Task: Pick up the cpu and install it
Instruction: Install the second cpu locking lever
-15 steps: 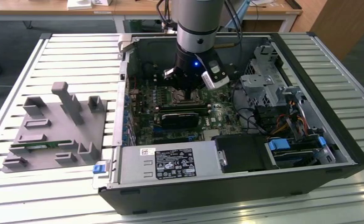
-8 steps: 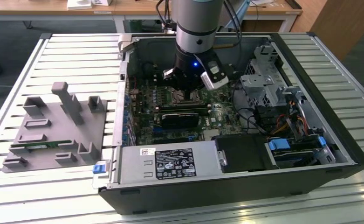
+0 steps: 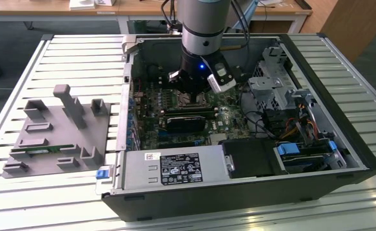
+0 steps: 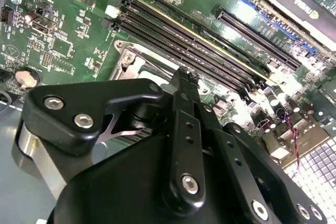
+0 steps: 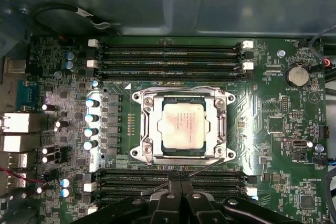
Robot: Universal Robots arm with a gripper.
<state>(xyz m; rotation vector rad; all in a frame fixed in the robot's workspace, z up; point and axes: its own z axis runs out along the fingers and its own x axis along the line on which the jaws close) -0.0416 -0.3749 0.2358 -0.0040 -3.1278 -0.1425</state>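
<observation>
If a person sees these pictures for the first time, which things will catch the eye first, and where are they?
First comes the robot arm, reaching down into the open computer case on the slatted table, with its gripper low over the green motherboard. In the first wrist view, the cpu lies in the metal-framed socket at the board's middle, between rows of memory slots. A grey holder stands at the exterior view's left.

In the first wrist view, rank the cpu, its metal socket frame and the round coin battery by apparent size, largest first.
1. Metal socket frame, surrounding the cpu.
2. The cpu, seated inside that frame.
3. Coin battery, clearly smallest.
All lie on the same board, so camera nearness barely affects the ranking.
</observation>
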